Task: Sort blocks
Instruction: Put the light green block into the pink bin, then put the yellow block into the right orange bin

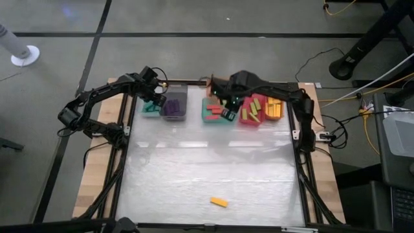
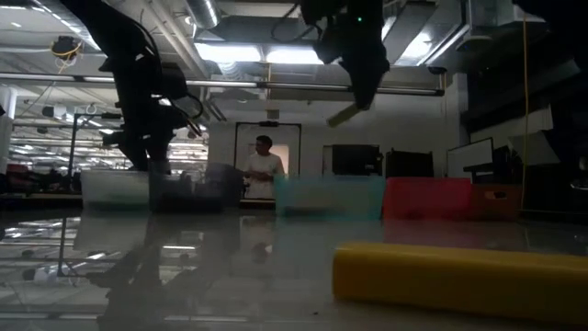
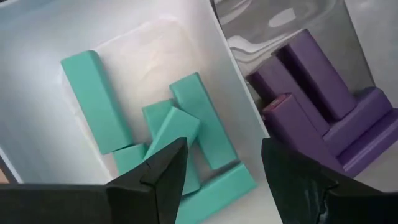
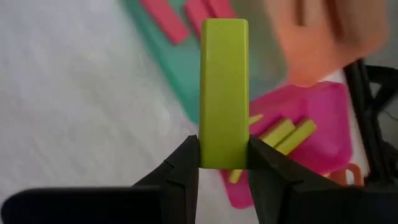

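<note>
Blocks, small flat rectangular bars, sorted by colour into plastic bins along the far edge of the glossy white worktop (image 1: pixel 213 168). Olive-green block (image 4: pixel 224 93) pinched upright between the fingers of the right end effector (image 4: pixel 224 158), held in the air above the teal bin (image 1: pixel 212 110) and pink-red bin (image 1: pixel 252 114). In the pink-red bin, several more olive-green blocks (image 1: pixel 257 107) lying loose; in the teal bin, red blocks (image 1: pixel 214 109); beside these, an orange bin (image 1: pixel 274 109). Right arm reaching in from the right side, bent at the elbow, wrist pointing down. Left end effector (image 3: pixel 221 165) spread open, holding nothing, hovering over a clear bin (image 3: pixel 37 124) with a jumble of teal blocks (image 3: pixel 186 124). Just beside it, a dark bin (image 1: pixel 174 103) with purple blocks (image 3: pixel 317 99). Left arm folded in from the left. Single yellow-orange block (image 1: pixel 218 202) lying alone near the front edge of the worktop, well apart from the bins. Person standing (image 2: pixel 264 167) in the room beyond.
</note>
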{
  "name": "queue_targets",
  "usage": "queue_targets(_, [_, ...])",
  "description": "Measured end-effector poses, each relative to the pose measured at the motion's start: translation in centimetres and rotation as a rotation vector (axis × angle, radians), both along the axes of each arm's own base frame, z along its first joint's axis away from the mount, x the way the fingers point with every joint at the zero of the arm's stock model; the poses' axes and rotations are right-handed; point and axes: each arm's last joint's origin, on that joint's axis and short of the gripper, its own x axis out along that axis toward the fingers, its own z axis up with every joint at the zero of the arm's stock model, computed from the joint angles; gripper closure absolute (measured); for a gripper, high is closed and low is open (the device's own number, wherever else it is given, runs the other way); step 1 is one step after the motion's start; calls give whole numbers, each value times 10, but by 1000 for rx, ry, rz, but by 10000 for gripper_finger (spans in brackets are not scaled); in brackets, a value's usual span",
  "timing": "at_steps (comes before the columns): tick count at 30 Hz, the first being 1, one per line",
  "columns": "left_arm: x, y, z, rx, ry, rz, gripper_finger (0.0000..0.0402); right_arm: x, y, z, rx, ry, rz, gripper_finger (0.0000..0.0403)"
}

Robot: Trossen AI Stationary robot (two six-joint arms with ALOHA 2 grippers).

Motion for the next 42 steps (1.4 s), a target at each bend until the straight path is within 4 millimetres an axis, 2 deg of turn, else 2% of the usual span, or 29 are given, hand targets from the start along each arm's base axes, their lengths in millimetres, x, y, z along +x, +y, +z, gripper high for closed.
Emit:
queue_targets(5, [0,0,0,11,19,-21,208,-13,-29,-5,17,26,-79,296])
queue_targets(10, [-2,0,4,42,47,-74,208,-30,-52,-38,68,156,-142,296])
queue_targets(14, [-3,-1,18,90,31,-106,208,-47,-67,-66,141,253,-191,295])
queue_targets(19, [-6,-7,41,161,-29,-89,208,-64,-76,-91,218,346,-228,295])
queue_targets(23, [-7,-16,53,191,-93,-79,208,-71,-81,-101,236,373,-244,293])
queue_targets(27, [-2,-27,62,142,-231,-83,208,-72,-82,-106,236,373,-217,278])
queue_targets(31, [17,-42,70,92,-406,-156,208,-70,-83,-110,229,356,-180,251])
queue_targets(35, [47,-63,80,97,-557,-281,208,-69,-84,-110,202,350,-175,221])
queue_targets(39, [81,-97,93,141,-726,-476,208,-70,-85,-110,181,356,-173,197])
queue_targets(42, [104,-129,103,171,-872,-641,208,-70,-84,-110,187,366,-179,188])
